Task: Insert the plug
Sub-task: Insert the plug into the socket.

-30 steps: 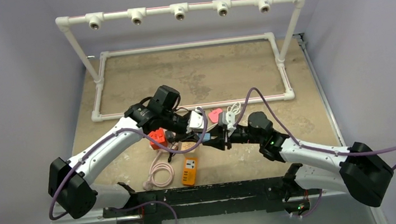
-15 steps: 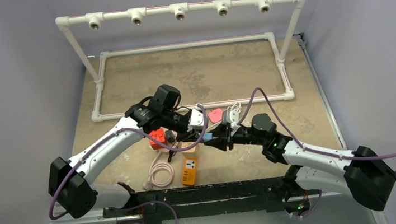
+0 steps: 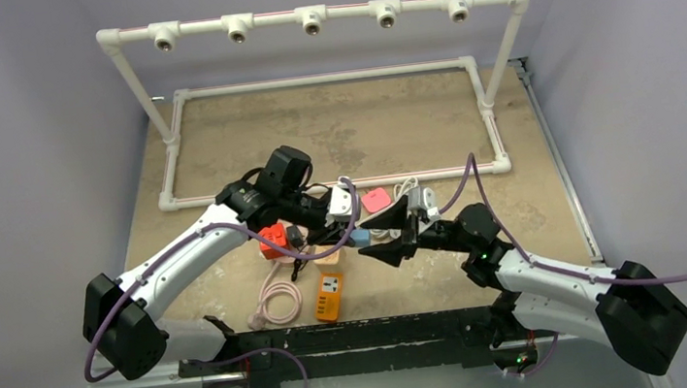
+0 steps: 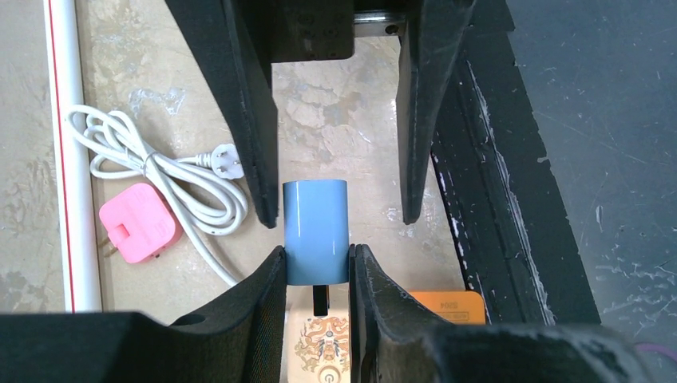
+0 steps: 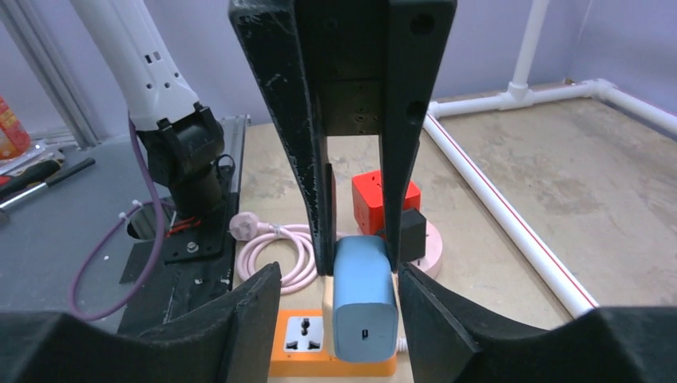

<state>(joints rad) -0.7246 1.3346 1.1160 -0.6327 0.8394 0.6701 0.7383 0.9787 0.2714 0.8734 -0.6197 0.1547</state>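
Left wrist view shows the left gripper (image 4: 317,254) clamped narrow on the blue plug (image 4: 316,227), its fingers (image 4: 270,291) pressing both flat sides near the lower end, with a dark prong (image 4: 319,299) sticking out below. The right gripper (image 5: 337,275) faces it from the other side with its jaws wide. Its fingers (image 4: 249,120) straddle the plug's upper end; one sits right beside the plug, and contact cannot be judged. From the right wrist, the plug hangs upright in the left fingers (image 5: 295,136), a small port on its near face, just above the orange socket strip (image 5: 297,347). A red block (image 5: 375,199) and a coiled pink cable (image 5: 279,247) lie behind. On the table (image 3: 361,124), beside the white pipe frame (image 4: 68,152), a pink adapter (image 4: 137,222) rests against a bundled white cable (image 4: 160,171), well apart from the plug.
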